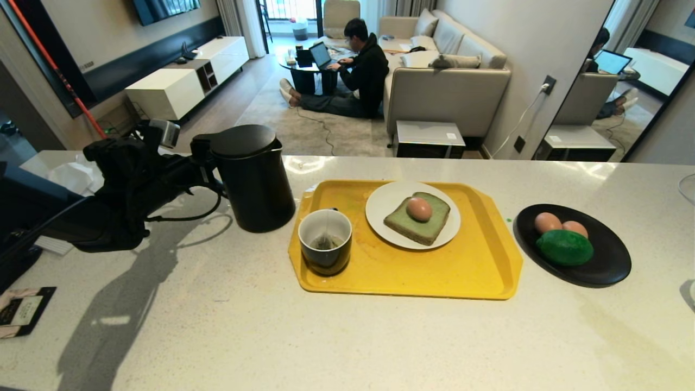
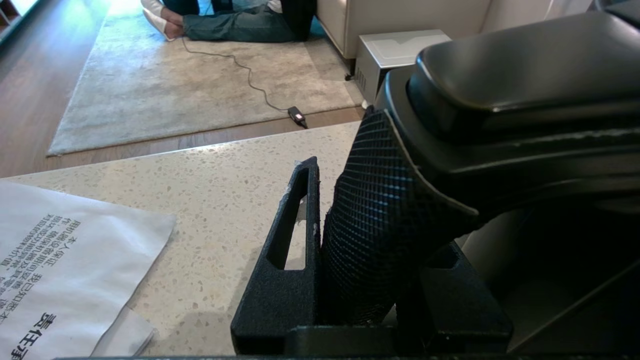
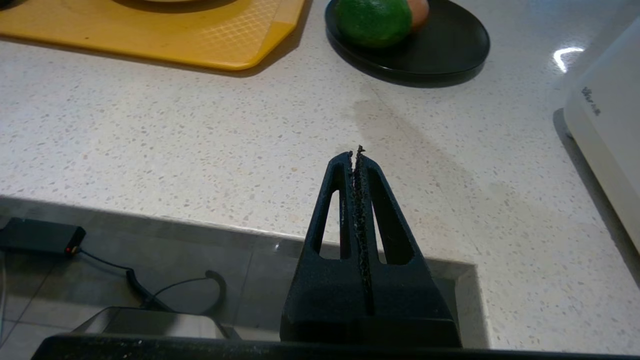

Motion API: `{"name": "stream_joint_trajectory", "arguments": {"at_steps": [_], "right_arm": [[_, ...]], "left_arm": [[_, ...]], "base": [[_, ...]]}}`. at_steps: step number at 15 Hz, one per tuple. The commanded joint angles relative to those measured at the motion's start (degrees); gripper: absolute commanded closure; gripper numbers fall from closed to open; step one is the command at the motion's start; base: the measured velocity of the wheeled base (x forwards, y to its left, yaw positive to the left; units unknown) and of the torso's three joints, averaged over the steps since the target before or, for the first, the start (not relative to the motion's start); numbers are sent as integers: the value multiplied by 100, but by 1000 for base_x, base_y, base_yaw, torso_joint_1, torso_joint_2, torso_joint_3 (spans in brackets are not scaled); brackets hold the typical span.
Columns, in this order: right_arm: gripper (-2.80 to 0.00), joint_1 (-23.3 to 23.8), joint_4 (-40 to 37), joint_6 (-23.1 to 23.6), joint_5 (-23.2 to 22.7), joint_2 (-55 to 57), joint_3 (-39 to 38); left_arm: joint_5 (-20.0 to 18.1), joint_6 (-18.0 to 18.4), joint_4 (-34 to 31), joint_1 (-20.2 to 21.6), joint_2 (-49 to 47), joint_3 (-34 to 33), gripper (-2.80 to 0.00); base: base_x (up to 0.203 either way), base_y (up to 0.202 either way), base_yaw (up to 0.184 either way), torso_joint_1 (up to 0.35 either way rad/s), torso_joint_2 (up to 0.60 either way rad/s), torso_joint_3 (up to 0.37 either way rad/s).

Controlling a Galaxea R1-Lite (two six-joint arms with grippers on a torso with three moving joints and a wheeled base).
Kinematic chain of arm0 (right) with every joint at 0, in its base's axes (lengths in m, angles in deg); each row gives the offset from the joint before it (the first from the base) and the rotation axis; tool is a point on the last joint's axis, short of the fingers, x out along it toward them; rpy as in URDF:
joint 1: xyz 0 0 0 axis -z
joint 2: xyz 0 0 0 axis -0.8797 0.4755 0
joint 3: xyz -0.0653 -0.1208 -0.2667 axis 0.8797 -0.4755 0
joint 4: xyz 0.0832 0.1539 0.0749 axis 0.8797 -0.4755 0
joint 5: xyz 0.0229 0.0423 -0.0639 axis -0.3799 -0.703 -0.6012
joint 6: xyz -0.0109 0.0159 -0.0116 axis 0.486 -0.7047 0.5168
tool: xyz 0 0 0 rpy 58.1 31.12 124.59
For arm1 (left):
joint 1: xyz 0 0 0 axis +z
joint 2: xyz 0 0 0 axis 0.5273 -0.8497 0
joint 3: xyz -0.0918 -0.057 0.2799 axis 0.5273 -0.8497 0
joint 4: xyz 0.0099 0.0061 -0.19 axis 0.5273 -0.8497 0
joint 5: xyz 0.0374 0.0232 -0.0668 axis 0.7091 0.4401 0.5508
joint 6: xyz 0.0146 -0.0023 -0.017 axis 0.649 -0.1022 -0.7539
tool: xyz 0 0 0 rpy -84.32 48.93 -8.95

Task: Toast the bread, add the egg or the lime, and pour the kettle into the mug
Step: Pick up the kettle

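Note:
The black kettle (image 1: 252,179) stands on the counter left of the yellow tray (image 1: 434,277). My left gripper (image 1: 203,165) reaches in from the left and is shut on the kettle's textured handle (image 2: 375,225), which fills the gap between the fingers (image 2: 300,210). On the tray, the dark mug (image 1: 326,241) holds a tea bag. Beside it a white plate (image 1: 380,206) carries the green bread (image 1: 429,228) with the egg (image 1: 419,208) on top. The lime (image 1: 564,247) lies on a black plate (image 1: 608,266). My right gripper (image 3: 356,152) hangs shut and empty over the counter's near edge.
Two more eggs (image 1: 547,221) share the black plate with the lime. A printed paper (image 2: 65,250) lies on the counter left of the kettle. A white appliance (image 3: 610,125) stands at the far right. A person (image 1: 358,70) sits on the floor beyond the counter.

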Motion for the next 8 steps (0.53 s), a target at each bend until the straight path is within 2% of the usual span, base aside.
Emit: {"name": "stream_joint_trajectory", "arguments": {"at_steps": [1,8], "right_arm": [[0,-4,0,5,0,2,-9],[0,-4,0,5,-7,2,-9]], "left_arm": [[-10,-30,68,-5,143,-12,0],[3,-153,72,3,950,-111,0]], "base": [[0,0,0,0,0,0],[0,0,0,0,0,0]]}}
